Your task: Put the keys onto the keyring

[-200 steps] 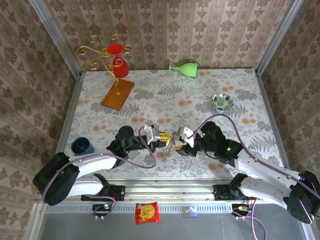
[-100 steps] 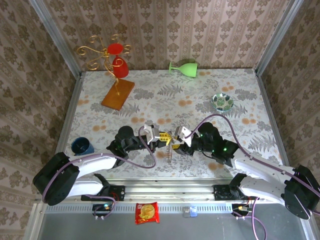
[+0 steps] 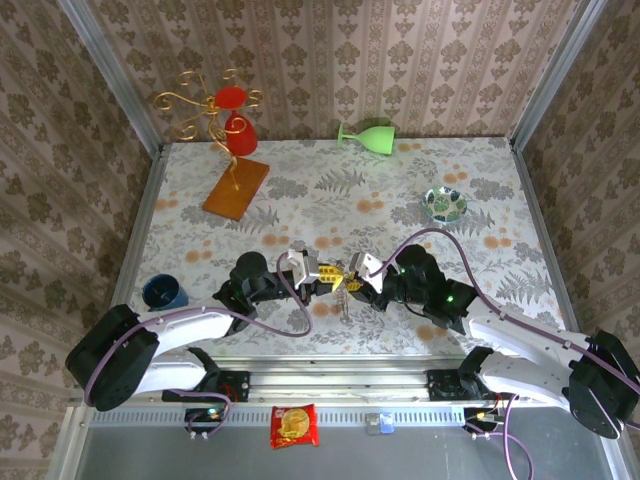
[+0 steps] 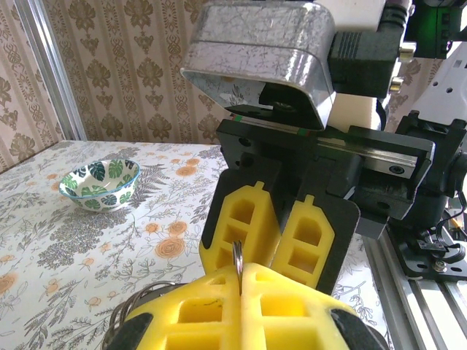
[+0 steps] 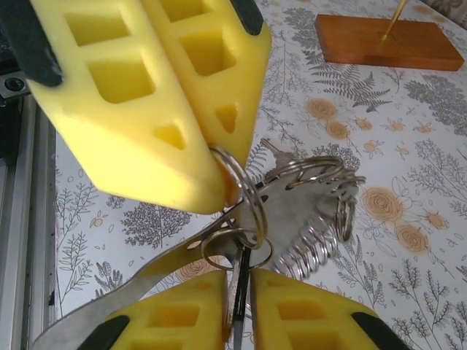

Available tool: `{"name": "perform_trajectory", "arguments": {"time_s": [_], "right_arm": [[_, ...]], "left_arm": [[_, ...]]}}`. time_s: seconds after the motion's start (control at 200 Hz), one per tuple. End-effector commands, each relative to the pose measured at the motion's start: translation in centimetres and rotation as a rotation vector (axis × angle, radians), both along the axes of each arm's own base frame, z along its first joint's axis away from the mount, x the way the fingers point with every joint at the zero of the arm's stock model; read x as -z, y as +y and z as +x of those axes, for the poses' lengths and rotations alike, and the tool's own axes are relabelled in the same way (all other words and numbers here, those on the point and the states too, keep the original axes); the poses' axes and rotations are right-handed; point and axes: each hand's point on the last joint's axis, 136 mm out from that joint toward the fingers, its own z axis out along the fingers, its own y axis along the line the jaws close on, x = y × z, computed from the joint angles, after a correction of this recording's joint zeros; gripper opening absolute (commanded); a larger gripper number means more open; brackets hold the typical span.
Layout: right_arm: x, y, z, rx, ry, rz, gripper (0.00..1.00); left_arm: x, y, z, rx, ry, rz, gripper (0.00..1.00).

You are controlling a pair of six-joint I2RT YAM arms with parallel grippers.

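Observation:
My two grippers meet tip to tip over the table's near middle. The left gripper (image 3: 328, 281) is shut on the keyring (image 5: 245, 191), a metal split ring whose edge pokes up between its yellow pads (image 4: 238, 257). A smaller ring (image 5: 235, 249) hangs through the keyring. The keys (image 5: 239, 302), a thin metal blade beside a dark one, hang from that smaller ring. The right gripper (image 3: 352, 284) has its yellow fingers (image 5: 182, 313) closed on them from both sides. A flat metal tag with a spring coil and more rings (image 5: 321, 211) dangles behind.
A small green-patterned dish (image 3: 444, 204) sits at the right. A green glass (image 3: 368, 134) lies on its side at the back. At back left stands a gold stand with a red cup (image 3: 232, 110) on a wooden base (image 5: 383, 42). A blue cup (image 3: 163, 292) sits near the left edge.
The right gripper has shifted slightly left toward the left gripper and its fingers have closed in on the hanging keys. The left gripper has stayed shut on the ring.

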Motion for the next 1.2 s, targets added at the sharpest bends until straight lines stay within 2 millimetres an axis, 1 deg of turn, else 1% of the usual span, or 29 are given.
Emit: {"name": "perform_trajectory", "arguments": {"time_s": [0.0,0.255,0.395,0.6,0.74,0.785,0.81,1.075,1.11,1.14,1.15,1.155,1.16,1.195], "right_arm": [[-0.5,0.3,0.1,-0.007,-0.02,-0.001,0.14],[-0.8,0.3,0.5,0.007,-0.033,-0.002,0.0],[-1.4,-0.4,0.9,0.038,-0.058,-0.026,0.0],[-3.6,-0.9,1.1,0.047,-0.122,-0.04,0.0],[-4.6,-1.3,1.0,0.045,-0.149,-0.055,0.0],[-4.7,-1.4,0.9,0.043,-0.154,-0.06,0.0],[-4.8,-1.5,0.8,0.041,-0.155,-0.063,0.0],[-5.3,-1.8,0.6,0.032,-0.165,-0.09,0.0],[-5.4,-1.8,0.6,0.031,-0.167,-0.092,0.0],[-5.4,-1.9,0.6,0.031,-0.169,-0.097,0.0],[-5.4,-1.9,0.6,0.029,-0.169,-0.099,0.0],[-5.5,-1.8,0.6,0.029,-0.169,-0.099,0.0],[-5.5,-1.8,0.6,0.029,-0.17,-0.099,0.0],[-5.6,-1.9,0.6,0.028,-0.173,-0.102,0.0]], "left_arm": [[-1.9,0.0,-0.2,0.019,-0.041,-0.057,0.0],[-1.8,0.2,-0.2,0.01,-0.046,-0.054,0.0],[-1.4,0.3,0.0,-0.005,-0.048,-0.027,0.0],[-0.8,0.3,0.2,-0.014,-0.055,0.021,0.0],[-0.4,0.4,0.2,-0.022,-0.057,0.041,0.0],[-0.3,0.4,0.2,-0.022,-0.057,0.047,0.0],[-0.2,0.5,0.7,-0.051,-0.06,0.051,0.0],[0.2,0.6,1.0,-0.066,-0.064,0.083,0.0],[0.2,0.6,1.0,-0.07,-0.065,0.082,0.07],[0.2,0.6,1.1,-0.075,-0.064,0.08,0.19],[0.1,0.7,1.1,-0.078,-0.065,0.078,0.22],[0.1,0.7,1.1,-0.079,-0.066,0.077,0.22],[0.1,0.7,1.1,-0.08,-0.066,0.076,0.26],[0.0,0.8,1.2,-0.09,-0.068,0.07,0.35]]}}
